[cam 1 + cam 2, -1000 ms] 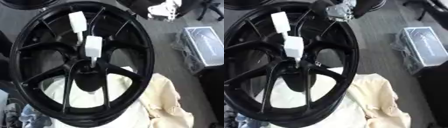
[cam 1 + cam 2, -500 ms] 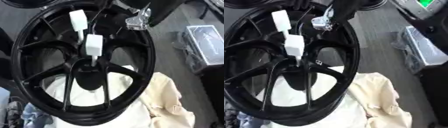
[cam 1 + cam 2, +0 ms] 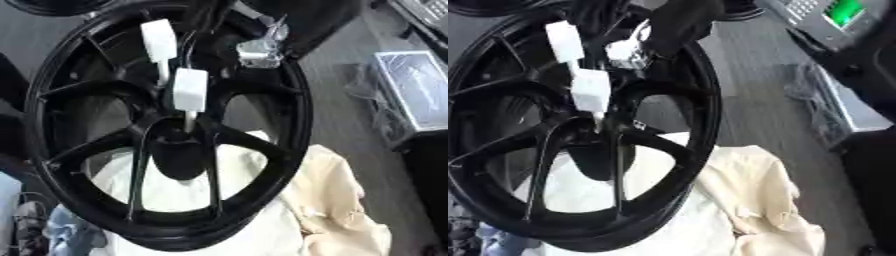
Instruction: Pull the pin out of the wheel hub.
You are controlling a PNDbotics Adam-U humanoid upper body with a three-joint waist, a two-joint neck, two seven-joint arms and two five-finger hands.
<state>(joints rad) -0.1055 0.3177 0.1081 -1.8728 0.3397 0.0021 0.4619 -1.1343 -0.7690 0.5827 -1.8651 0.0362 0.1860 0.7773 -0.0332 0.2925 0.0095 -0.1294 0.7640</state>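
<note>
A black spoked wheel hub [image 3: 297, 125] lies tilted on a cream cloth. Two white pins with block-shaped heads stand in it. The lower pin [image 3: 190, 90] has its thin shaft going down into the hub's centre. The upper pin [image 3: 158, 40] stands just behind it, near the far rim. My right arm comes in from the upper right over the far rim, with its silver wrist joint [image 3: 258, 50] showing. The dark right hand [image 3: 210, 17] sits just right of the upper pin's head and blends with the black spokes. Whether it touches a pin is unclear. No left hand shows.
The cream cloth [image 3: 341, 205] spreads under the hub and to its lower right. A silver case [image 3: 420, 90] lies on the grey floor at the right, and a device with a green screen [image 3: 846, 10] is at the top right. Bluish fabric [image 3: 66, 235] lies at the lower left.
My right arm has come down from the upper right across the far rim, closer to the white pins. Both pins stand where they were. The view has shifted slightly.
</note>
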